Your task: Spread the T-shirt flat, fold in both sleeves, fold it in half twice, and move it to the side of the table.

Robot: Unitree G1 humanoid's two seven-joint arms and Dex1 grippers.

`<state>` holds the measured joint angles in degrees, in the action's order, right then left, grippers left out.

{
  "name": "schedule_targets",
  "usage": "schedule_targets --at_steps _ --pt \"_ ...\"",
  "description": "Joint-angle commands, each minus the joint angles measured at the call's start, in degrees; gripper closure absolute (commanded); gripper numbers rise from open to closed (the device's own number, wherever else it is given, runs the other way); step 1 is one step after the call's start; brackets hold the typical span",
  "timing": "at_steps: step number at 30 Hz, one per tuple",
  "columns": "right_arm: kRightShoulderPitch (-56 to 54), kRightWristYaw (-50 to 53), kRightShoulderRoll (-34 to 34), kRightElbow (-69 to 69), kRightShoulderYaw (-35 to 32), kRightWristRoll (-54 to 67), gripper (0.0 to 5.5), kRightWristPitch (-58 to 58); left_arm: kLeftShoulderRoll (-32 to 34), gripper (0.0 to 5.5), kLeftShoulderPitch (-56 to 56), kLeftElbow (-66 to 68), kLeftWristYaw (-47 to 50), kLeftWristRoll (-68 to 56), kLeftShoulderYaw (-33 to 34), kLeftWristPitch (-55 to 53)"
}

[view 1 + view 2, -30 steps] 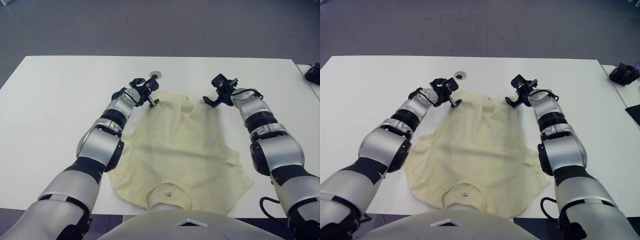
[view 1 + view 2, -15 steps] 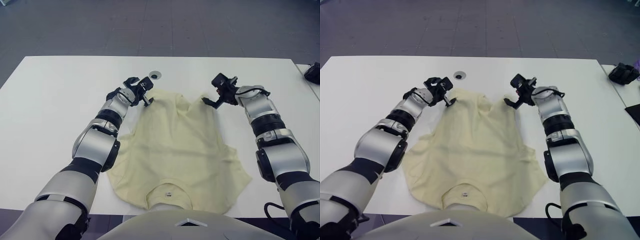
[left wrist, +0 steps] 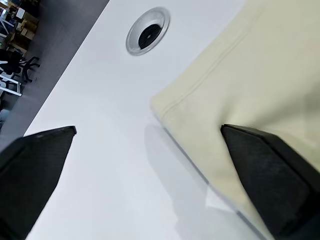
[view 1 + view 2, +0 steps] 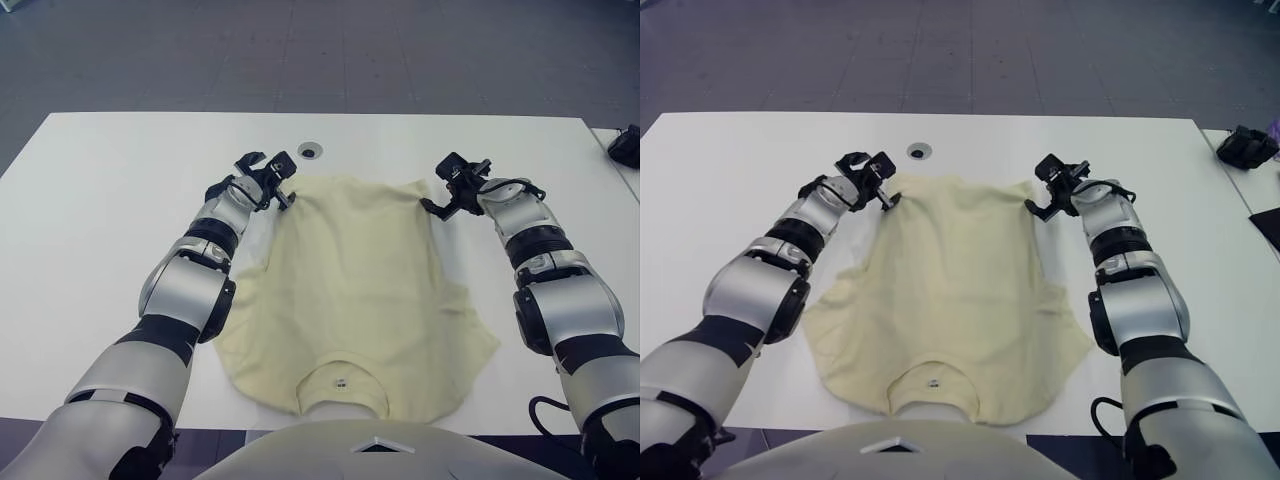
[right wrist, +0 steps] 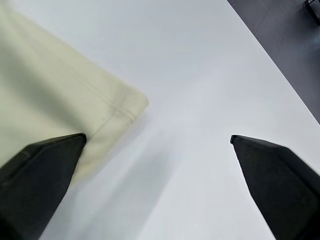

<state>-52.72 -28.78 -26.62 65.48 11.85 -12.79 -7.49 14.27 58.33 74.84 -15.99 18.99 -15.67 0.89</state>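
Note:
A pale yellow T-shirt [image 4: 350, 280] lies on the white table [image 4: 100, 200], collar toward me and hem at the far side, stretched nearly straight. My left gripper [image 4: 283, 195] stands at the hem's far left corner and my right gripper [image 4: 437, 205] at its far right corner. In the left wrist view the left gripper [image 3: 148, 129] is open, its dark fingers [image 3: 35, 165] wide apart with the hem corner [image 3: 172, 105] lying on the table between them. The right gripper [image 5: 157, 136] is open too, straddling the other hem corner [image 5: 122, 102].
A round metal cable hole [image 4: 311, 150] sits in the table just beyond the hem, near the left gripper. A black object [image 4: 1245, 147] lies on a neighbouring surface at the far right. Bare table stretches to the left and right of the shirt.
Both grippers moved apart and slightly farther out, pulling the bunched hem into a straight line. The dip in the hem's middle is gone and the shirt lies flatter.

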Motion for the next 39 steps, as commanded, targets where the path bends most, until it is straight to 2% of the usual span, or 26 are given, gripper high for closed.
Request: schedule_targets --at_steps 1,5,9,14,16,19,22,24,26,30,35,39 --pt "-0.92 1.42 1.73 3.13 -1.02 0.1 0.13 0.74 0.86 0.1 -0.8 1.05 3.3 0.12 1.35 -1.72" --pt "-2.59 3.46 3.22 4.85 -2.91 1.38 0.13 2.24 0.58 0.1 -0.1 1.33 5.88 -0.47 2.82 -1.86" --pt "-5.64 9.66 3.84 4.26 -8.44 5.15 0.13 8.73 0.53 0.1 1.83 1.39 7.9 -1.6 5.14 -1.74" --pt "-4.06 11.22 1.68 -4.77 -11.33 7.04 0.13 12.16 5.45 0.1 4.03 -0.72 7.4 -3.98 9.1 -0.53" --pt "4.43 9.62 0.01 -22.74 -14.19 10.04 0.13 6.65 10.09 0.1 1.06 -8.51 0.94 -8.21 12.89 -2.41" --pt "23.65 9.54 -0.74 -60.08 -23.55 18.72 0.13 -12.33 19.58 0.1 -16.96 -43.44 -13.95 -17.74 19.16 -19.95" --pt "41.64 15.01 5.64 -90.06 -35.4 28.06 0.13 -29.14 26.07 0.1 -34.01 -73.34 -22.5 -32.02 28.15 -42.12" --pt "51.25 18.26 10.21 -102.88 -39.14 34.43 0.13 -34.77 27.93 0.1 -41.15 -83.03 -25.92 -41.44 33.87 -52.29" --pt "58.93 22.16 13.65 -110.53 -41.16 42.15 0.13 -36.18 30.69 0.1 -45.72 -85.55 -30.47 -46.92 35.95 -57.74" --pt "69.22 26.45 17.16 -117.32 -41.89 48.95 0.13 -36.2 37.76 0.1 -54.94 -81.46 -39.89 -48.33 34.79 -60.7" --pt "71.73 31.71 17.72 -121.01 -39.95 54.06 0.13 -36.92 44.46 0.1 -63.5 -76.98 -51.37 -50.12 33.93 -60.61" --pt "73.15 35.27 17.52 -123.04 -39.36 57.74 0.13 -38.04 47.75 0.1 -69.06 -79.14 -56.77 -51.51 33.09 -60.32"
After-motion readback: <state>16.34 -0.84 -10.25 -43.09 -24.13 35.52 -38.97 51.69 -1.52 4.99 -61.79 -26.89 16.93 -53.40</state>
